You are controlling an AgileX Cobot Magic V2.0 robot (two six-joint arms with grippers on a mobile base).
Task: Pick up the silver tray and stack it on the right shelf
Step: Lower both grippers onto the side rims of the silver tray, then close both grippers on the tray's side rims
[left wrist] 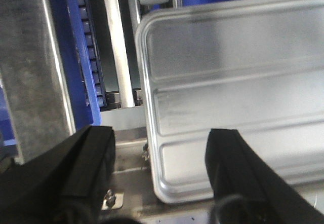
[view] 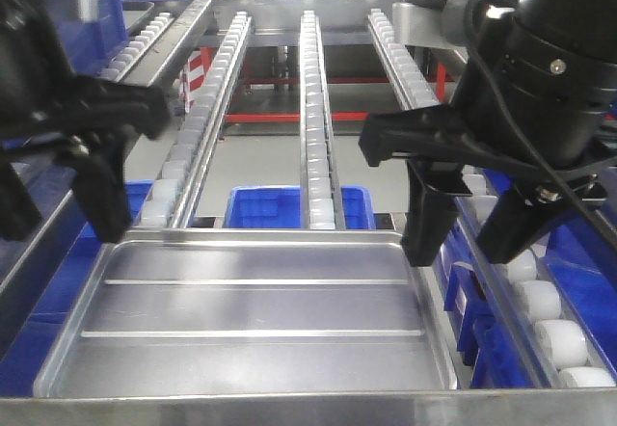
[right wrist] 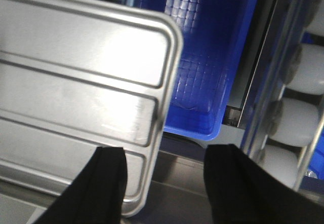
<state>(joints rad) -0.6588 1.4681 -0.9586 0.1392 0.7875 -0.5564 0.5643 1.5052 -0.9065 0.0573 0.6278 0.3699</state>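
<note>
Tray (view: 251,310) is seen lying flat at the rack's near end, between the roller rails (view: 318,108). Left claw (left wrist: 159,183) is spread apart astride the left rim, right claw (right wrist: 167,183) likewise over the right. Both rims should be pinched together and level, so tilting is avoided.

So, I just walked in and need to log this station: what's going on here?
The robot's two arms are at the silver tray, which lies flat at the near end of the roller rack, above a blue bin. The left gripper straddles the tray's left rim and the right gripper its right rim, each with one finger over the tray and one outside. Both are open; nothing is gripped or lifted yet.
</note>
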